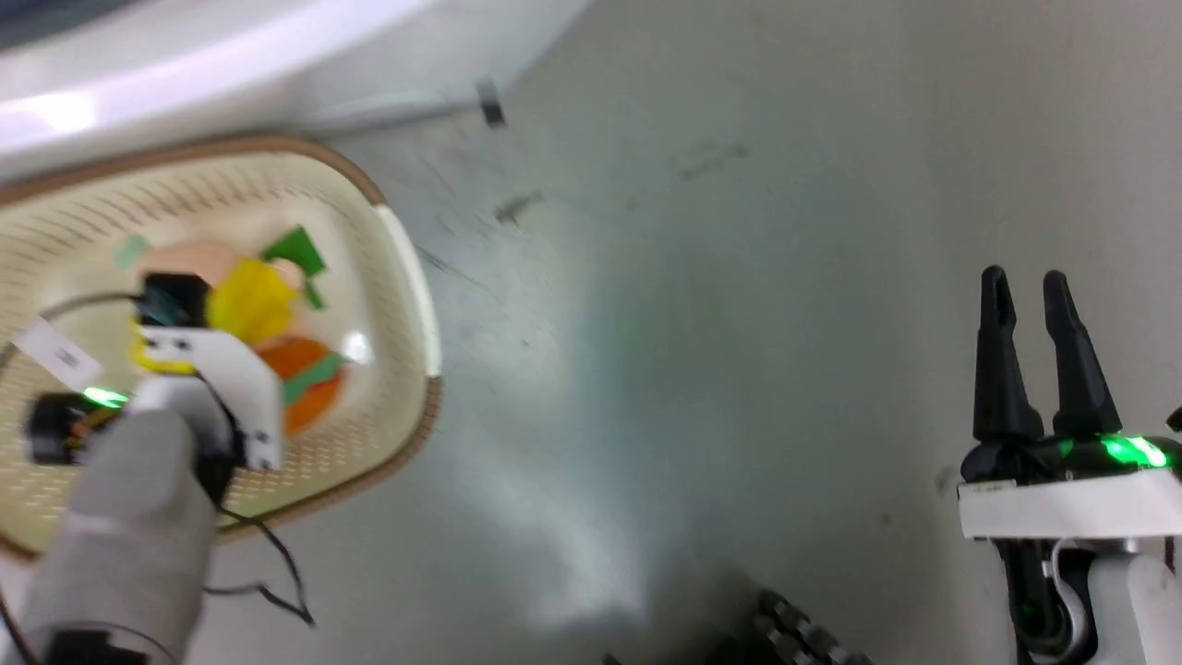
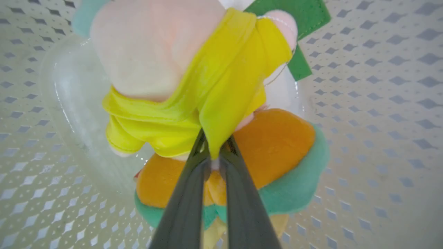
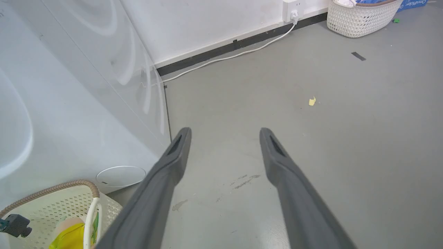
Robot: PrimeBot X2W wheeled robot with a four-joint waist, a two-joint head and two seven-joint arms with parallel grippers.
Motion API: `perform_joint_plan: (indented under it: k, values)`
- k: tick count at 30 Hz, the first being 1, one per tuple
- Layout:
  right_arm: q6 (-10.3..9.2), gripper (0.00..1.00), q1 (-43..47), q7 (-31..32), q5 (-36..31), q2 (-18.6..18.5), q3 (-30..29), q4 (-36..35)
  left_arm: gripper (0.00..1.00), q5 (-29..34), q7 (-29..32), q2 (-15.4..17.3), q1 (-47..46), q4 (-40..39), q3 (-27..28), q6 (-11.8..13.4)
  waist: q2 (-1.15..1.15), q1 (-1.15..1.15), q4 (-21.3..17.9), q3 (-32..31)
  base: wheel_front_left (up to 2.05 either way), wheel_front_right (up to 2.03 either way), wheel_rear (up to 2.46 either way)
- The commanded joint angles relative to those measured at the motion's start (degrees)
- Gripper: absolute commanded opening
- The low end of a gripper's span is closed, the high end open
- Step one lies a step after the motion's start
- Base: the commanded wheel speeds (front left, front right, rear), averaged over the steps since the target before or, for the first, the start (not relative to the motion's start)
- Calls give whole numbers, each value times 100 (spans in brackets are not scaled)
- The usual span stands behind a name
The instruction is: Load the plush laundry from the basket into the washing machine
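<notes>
A: In the basket point(image 1: 369, 434), what do we log for the plush point(image 2: 221, 79)?

B: It sits inside, over the basket's bottom. In the left wrist view the pale pink part is farthest from the camera, the yellow layer is in the middle, and the orange bun with green trim is nearest the fingers.

A: And the left gripper point(image 2: 214, 152)?

B: We note it reaching down into the basket. Its fingers are almost together, with a fold of the yellow layer pinched between the tips. The orange bun lies just behind and to either side of the fingers.

A: Lifted off the bottom?

B: We cannot tell.

A: Right gripper point(image 1: 1025, 296)?

B: Its fingers are parted with nothing between them. It is over the bare grey floor point(image 1: 739, 277), well apart from the basket.

A: Washer point(image 3: 69, 103)?

B: We see its white wall just beside the basket, on the basket's far side in the head view.
</notes>
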Motion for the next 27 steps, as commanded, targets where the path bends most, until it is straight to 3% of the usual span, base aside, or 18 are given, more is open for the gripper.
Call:
perform_joint_plan:
  k: [1, 11, 19, 24, 27]
  values:
    - [3, 100, 68, -26, -84, 10, -35, -30, 0, -43, -116, -68, 113, 13, -8, -56, 0, 0, 404, -570, 0, 0, 0]
    - [3, 100, 573, -26, -550, 10, -183, -27, 0, -322, -1169, -665, 859, -24, -67, -328, 0, 0, 1146, -1985, 0, 0, 0]
    - [3, 100, 889, -26, -757, 10, -130, 2, 0, -470, -1773, -1023, 1611, -302, -240, -393, 0, 0, 1579, -2809, 0, 0, 0]
    - [3, 100, 1082, -26, -784, 10, -121, 42, 0, -646, -1878, -1194, 2210, -835, -203, -400, 0, 0, 1786, -3288, 0, 0, 0]
    - [3, 100, 1191, -26, -778, 10, -119, 22, 0, -662, -1885, -1169, 2546, -1827, 30, -290, 0, 0, 1886, -3430, 0, 0, 0]
